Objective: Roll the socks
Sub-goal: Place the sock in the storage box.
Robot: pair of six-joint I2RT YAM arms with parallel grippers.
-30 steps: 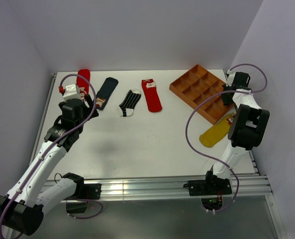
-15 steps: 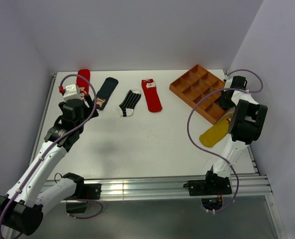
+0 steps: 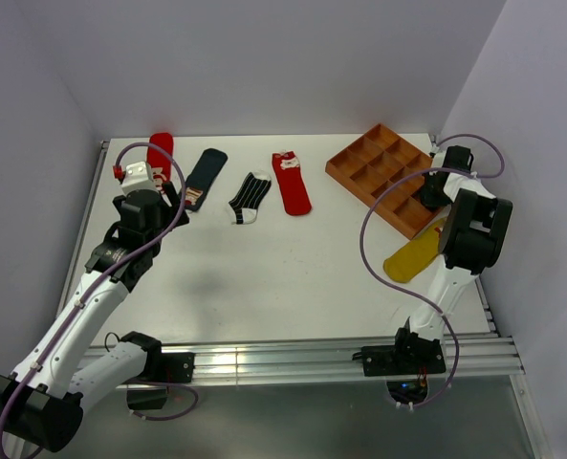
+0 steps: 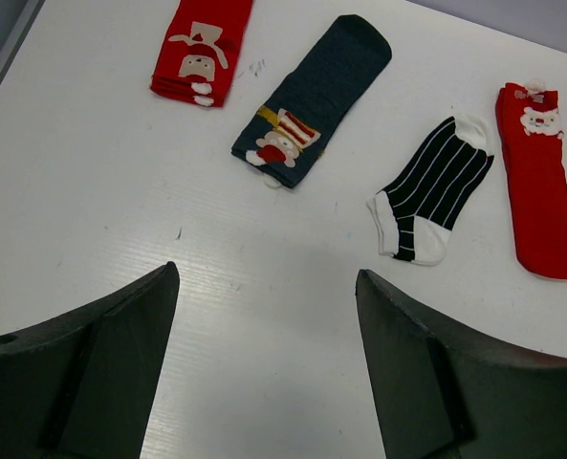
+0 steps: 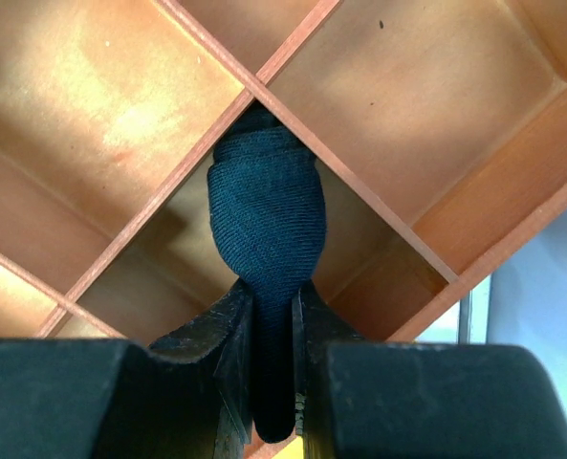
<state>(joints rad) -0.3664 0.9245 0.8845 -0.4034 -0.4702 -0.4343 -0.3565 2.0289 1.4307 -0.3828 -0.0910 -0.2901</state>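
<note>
My right gripper [image 5: 272, 296] is shut on a rolled plain navy sock [image 5: 264, 215], held down over a compartment corner of the wooden tray [image 5: 120, 124]. In the top view this gripper [image 3: 434, 191] sits at the tray's [image 3: 383, 177] near right end. A mustard yellow sock [image 3: 415, 254] lies flat just before the tray. Along the back lie a red sock [image 4: 202, 48], a navy sock with a patch [image 4: 312, 96], a black-and-white striped sock [image 4: 434, 186] and another red sock [image 4: 541, 182]. My left gripper [image 4: 266, 273] hovers open over bare table, short of them.
The tray has several open compartments, and the ones in view are empty. The table's left rail [image 3: 90, 206] runs close beside my left arm. The right wall stands close behind my right arm.
My right arm has dipped toward the tray with the navy sock in its grip. The left arm and the flat socks have not moved.
</note>
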